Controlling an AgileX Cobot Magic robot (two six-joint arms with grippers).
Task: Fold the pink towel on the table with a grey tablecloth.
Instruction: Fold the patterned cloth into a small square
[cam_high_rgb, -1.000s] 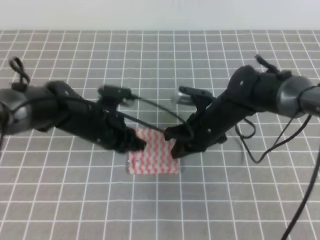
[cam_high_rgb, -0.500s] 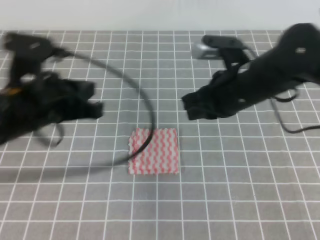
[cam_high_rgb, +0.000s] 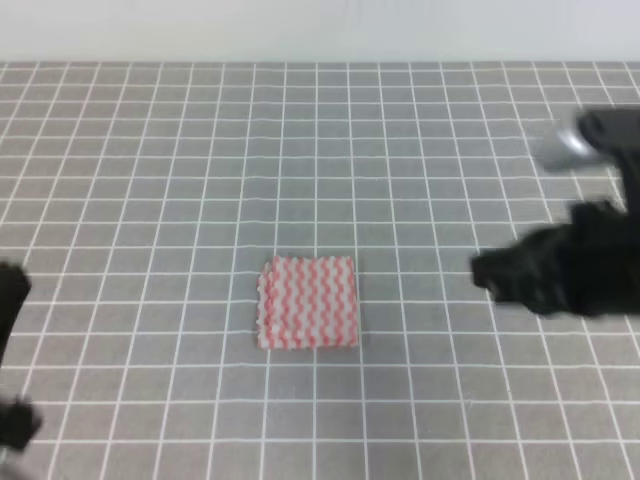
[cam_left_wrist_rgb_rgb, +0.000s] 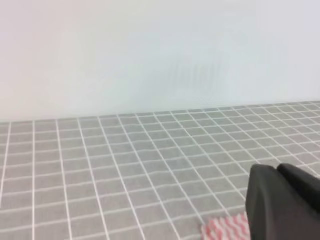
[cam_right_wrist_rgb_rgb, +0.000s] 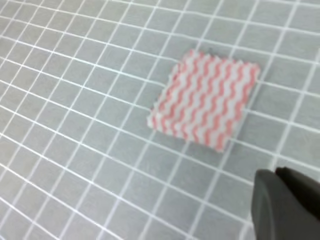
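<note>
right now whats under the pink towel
The pink towel lies flat on the grey gridded tablecloth, which shows all around it. Nothing pokes out from beneath; the patch directly under it is covered, so that part cannot be seen.

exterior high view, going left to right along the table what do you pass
left arm at the frame edge → bare table with a grey tablecloth → pink towel, lying flat → more bare grid cloth → right arm, blurred
</note>
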